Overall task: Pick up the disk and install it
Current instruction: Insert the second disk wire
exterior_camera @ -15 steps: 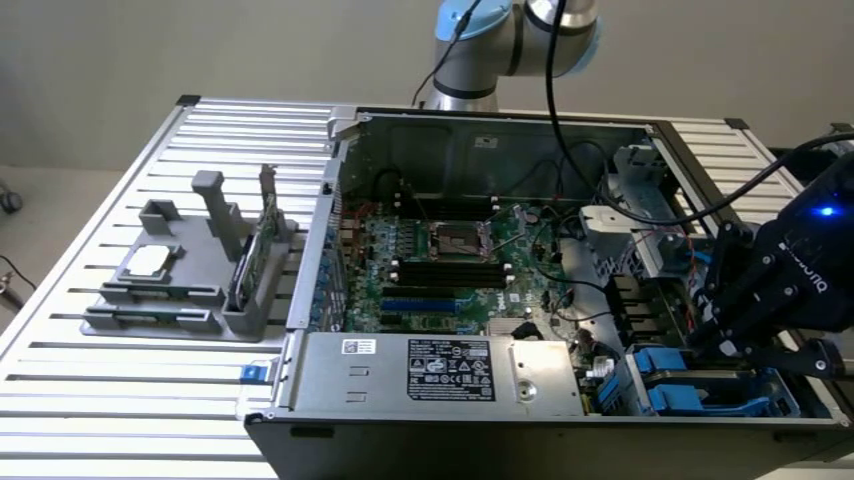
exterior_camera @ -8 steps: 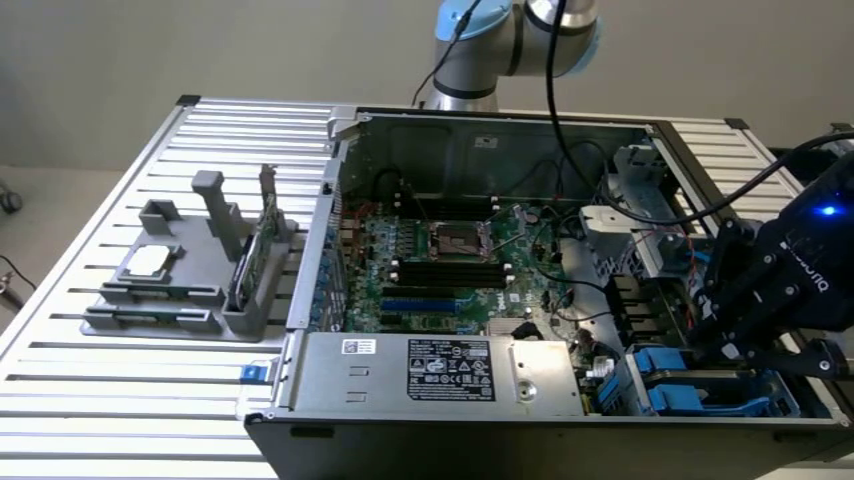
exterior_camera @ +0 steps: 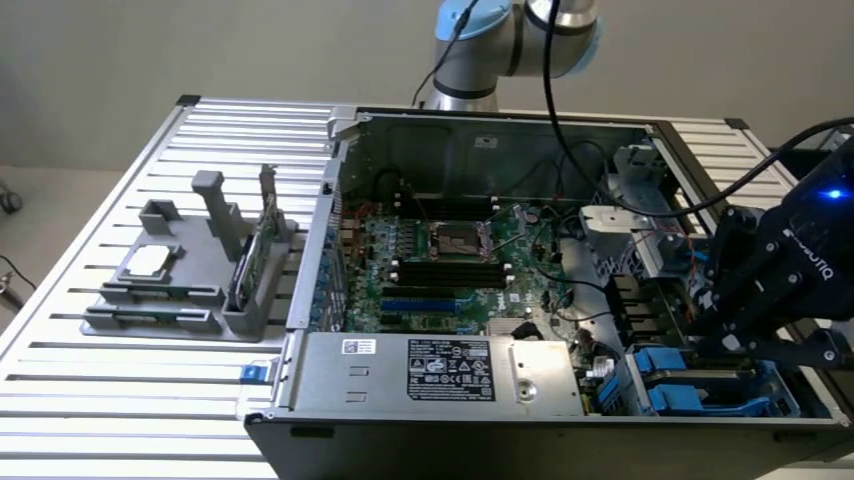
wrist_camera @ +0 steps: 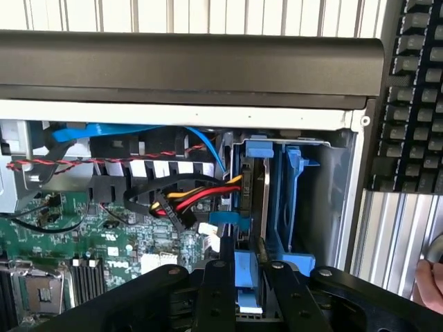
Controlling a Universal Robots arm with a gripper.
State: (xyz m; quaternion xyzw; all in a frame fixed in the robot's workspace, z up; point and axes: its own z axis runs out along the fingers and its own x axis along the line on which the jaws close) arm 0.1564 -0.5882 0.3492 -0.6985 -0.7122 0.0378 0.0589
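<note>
The end effector point(wrist_camera: 242, 266) sits low in the drive-bay corner of the open computer case point(exterior_camera: 467, 130), its fingers point(wrist_camera: 216, 290) slightly apart astride the blue-framed disk point(wrist_camera: 250, 207), which stands on edge in its blue bay point(wrist_camera: 294, 200). I cannot tell whether they grip it. To seat it well, the disk should probably stay square to the guides and clear of the red-and-yellow cable point(wrist_camera: 187, 200) just beside it.

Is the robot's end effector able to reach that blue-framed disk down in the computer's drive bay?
Probably yes: the end effector already hangs right over the blue-framed silver disk standing in the blue drive bay, with nothing between; the red and yellow cables lie beside it.
</note>
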